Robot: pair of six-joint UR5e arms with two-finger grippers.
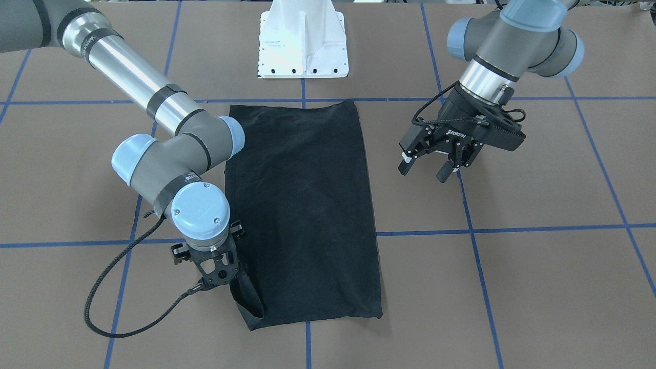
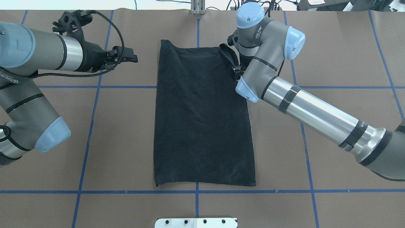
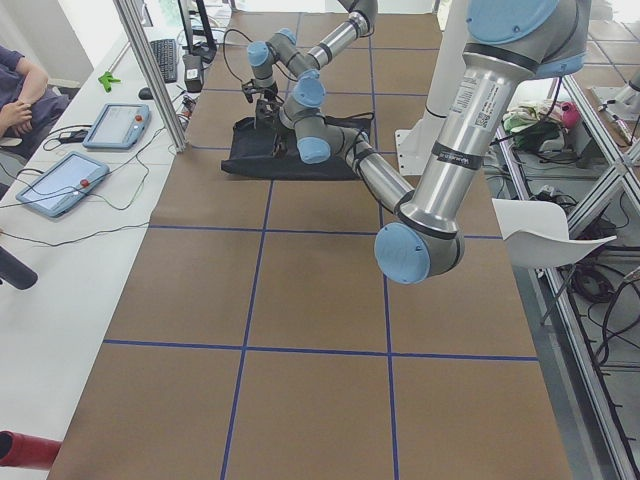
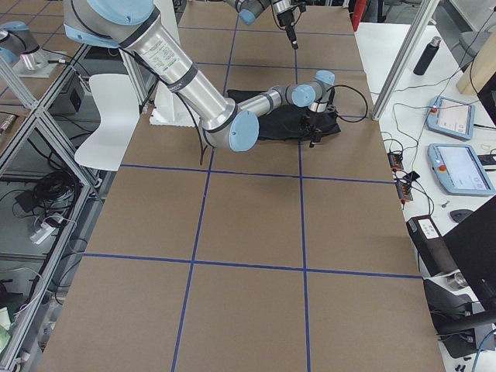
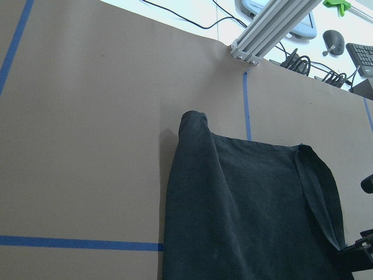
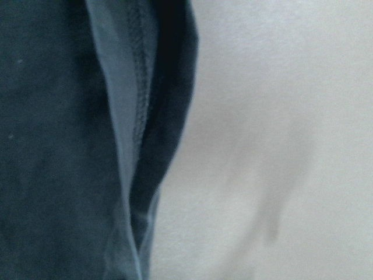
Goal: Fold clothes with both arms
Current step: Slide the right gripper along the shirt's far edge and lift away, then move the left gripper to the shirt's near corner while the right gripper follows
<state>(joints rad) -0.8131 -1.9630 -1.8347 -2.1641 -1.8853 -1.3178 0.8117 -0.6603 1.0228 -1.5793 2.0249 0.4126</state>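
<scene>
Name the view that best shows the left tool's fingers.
Exterior front-facing: the left tool hangs above bare table beside the T-shirt, both fingers spread apart, nothing between them. Overhead shows it side-on; exterior right shows it tiny; its own wrist view shows mostly table and cloth.

The black T-shirt lies folded into a long, narrow rectangle on the brown surface, plain side up, running from near the robot to far. Its far right corner is lifted off the surface into a raised fold.

The right arm reaches across to that corner, its tool pointing down and open at the raised cloth. The left arm bends back at the far left, well apart from the shirt, its tool hanging above the surface with fingers spread.
</scene>
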